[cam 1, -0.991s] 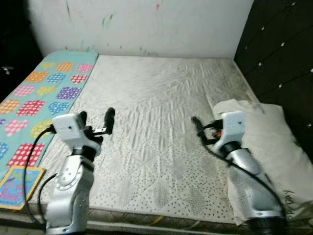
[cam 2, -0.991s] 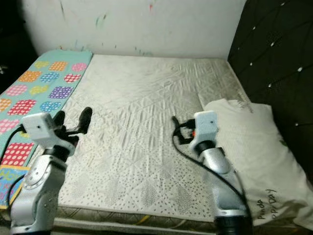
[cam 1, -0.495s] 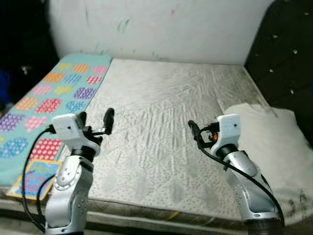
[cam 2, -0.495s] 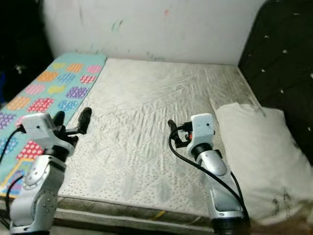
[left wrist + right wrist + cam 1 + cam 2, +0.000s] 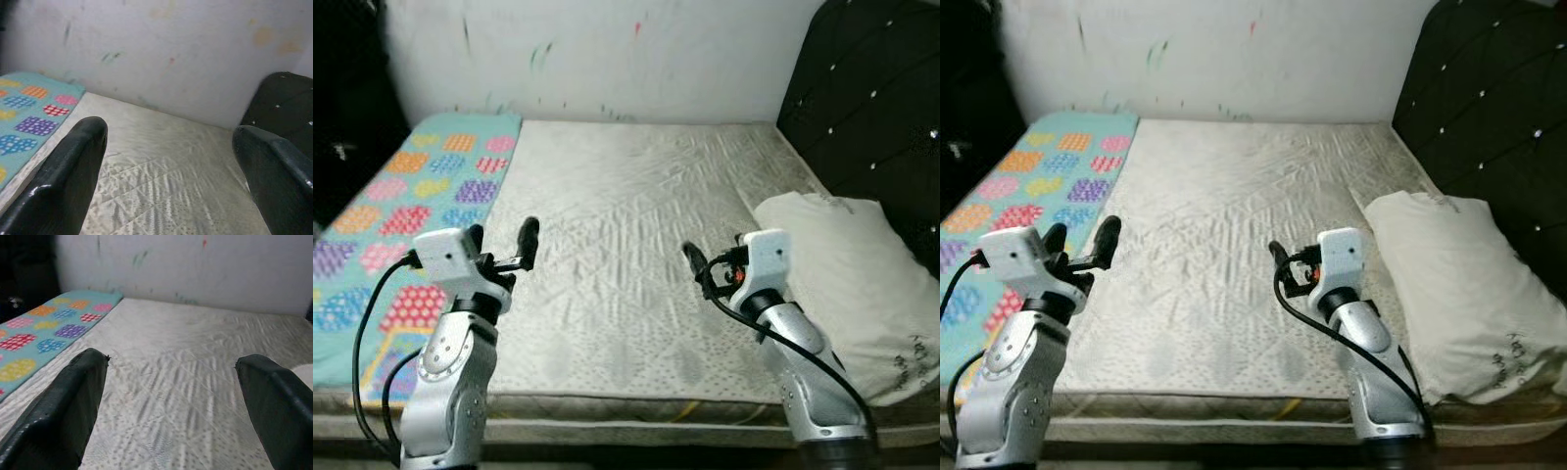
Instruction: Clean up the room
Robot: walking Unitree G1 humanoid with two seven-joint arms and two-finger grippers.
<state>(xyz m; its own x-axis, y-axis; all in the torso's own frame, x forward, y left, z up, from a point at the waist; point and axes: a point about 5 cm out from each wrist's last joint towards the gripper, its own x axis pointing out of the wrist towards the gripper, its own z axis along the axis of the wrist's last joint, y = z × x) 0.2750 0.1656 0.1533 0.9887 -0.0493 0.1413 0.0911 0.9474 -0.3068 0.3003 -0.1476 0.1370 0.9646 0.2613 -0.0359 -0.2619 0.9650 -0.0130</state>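
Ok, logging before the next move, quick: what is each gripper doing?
Left gripper: open, holding nothing, above the mattress.
Right gripper: open, holding nothing, above the mattress.

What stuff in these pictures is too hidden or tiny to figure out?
- Writing on the pillow, right eye view: too small and blurred to read.
- Near end of the patterned mat, left eye view: hidden behind the left end effector and its arm.
- Dark area left of the mat, both eye views: too dim to tell what is there.
- Mattress near the right end effector: partly hidden by that arm.
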